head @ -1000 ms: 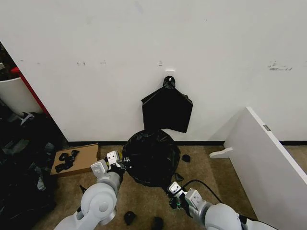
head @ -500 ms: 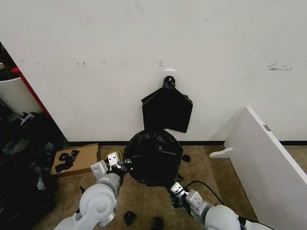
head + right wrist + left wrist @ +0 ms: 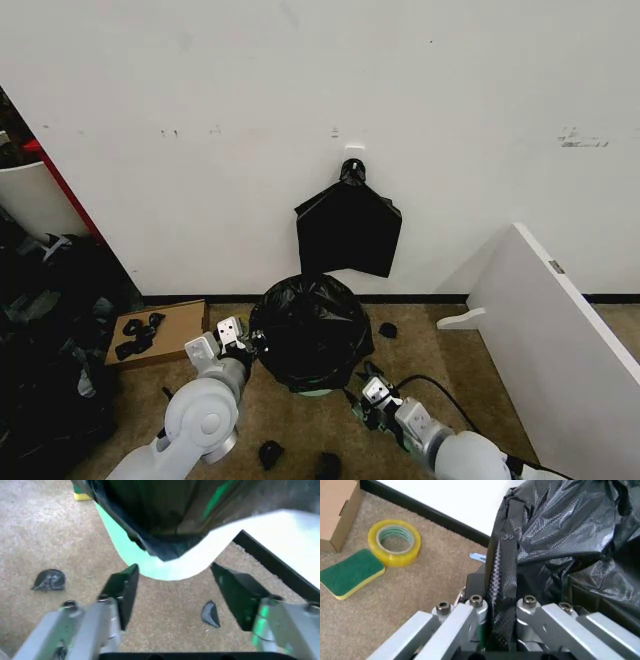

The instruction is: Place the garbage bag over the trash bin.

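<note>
The glossy black garbage bag point(image 3: 310, 328) is draped over the trash bin, whose pale base point(image 3: 314, 391) peeks out under the bag's hem. My left gripper point(image 3: 240, 342) is at the bag's left side, shut on a fold of the black plastic point(image 3: 501, 592). My right gripper point(image 3: 369, 386) is low at the bin's front right. In the right wrist view it point(image 3: 177, 592) stands open, with the bin's bare lower wall point(image 3: 165, 566) just beyond the fingers and the bag's hem point(image 3: 160, 543) above it. Nothing is between its fingers.
A bundle of black bags point(image 3: 348, 226) hangs on the wall behind. A cardboard box point(image 3: 160, 330), a yellow tape roll point(image 3: 395, 542) and a green sponge point(image 3: 350, 573) lie left of the bin. A white board point(image 3: 555, 330) leans at the right. Black scraps point(image 3: 270, 455) dot the carpet.
The bagged bin has shifted slightly left and its pale base now shows. The left gripper keeps its hold. The right gripper has shifted slightly and stands clear of the bag.
</note>
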